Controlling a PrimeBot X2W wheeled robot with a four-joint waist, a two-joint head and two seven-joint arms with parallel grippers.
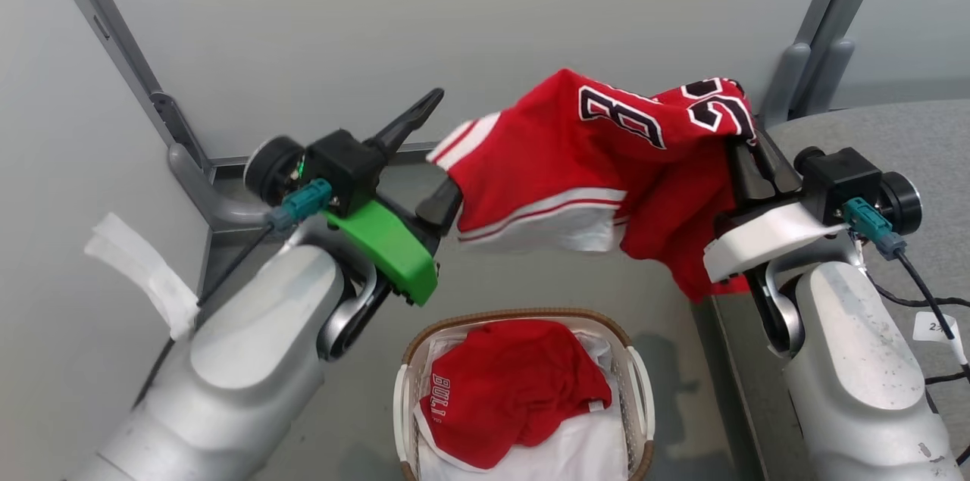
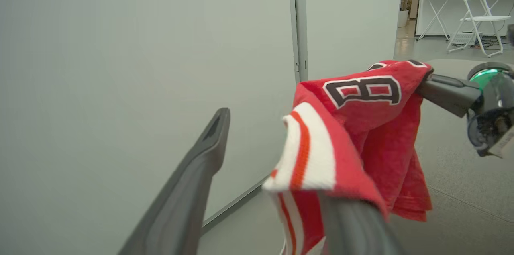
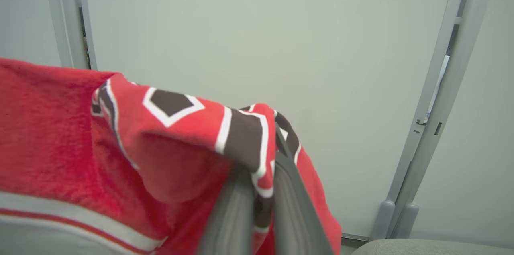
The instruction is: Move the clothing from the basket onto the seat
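Note:
The red "23" garment [image 1: 599, 155] hangs in the air above the basket, stretched between my two grippers. My right gripper [image 1: 746, 138] [image 3: 265, 162] is shut on its numbered end, with the cloth folded over the fingertips. My left gripper [image 1: 439, 151] [image 2: 273, 154] is open: one finger points up free, while the white-trimmed edge [image 2: 309, 154] drapes over the other. Below, the white basket with a brown rim [image 1: 413, 356] holds the red "BULLS" garment [image 1: 515, 390] on its white liner [image 1: 583, 454]. The grey seat [image 1: 871, 132] [image 3: 433, 247] lies to the right, beside my right arm.
Grey wall panels stand close behind, with metal posts at the left [image 1: 182, 155] and the right [image 1: 815, 57]. A white strip [image 1: 144, 269] hangs by my left forearm. Black cables [image 1: 913, 292] trail from my right wrist. A folding chair [image 2: 478, 18] stands far off.

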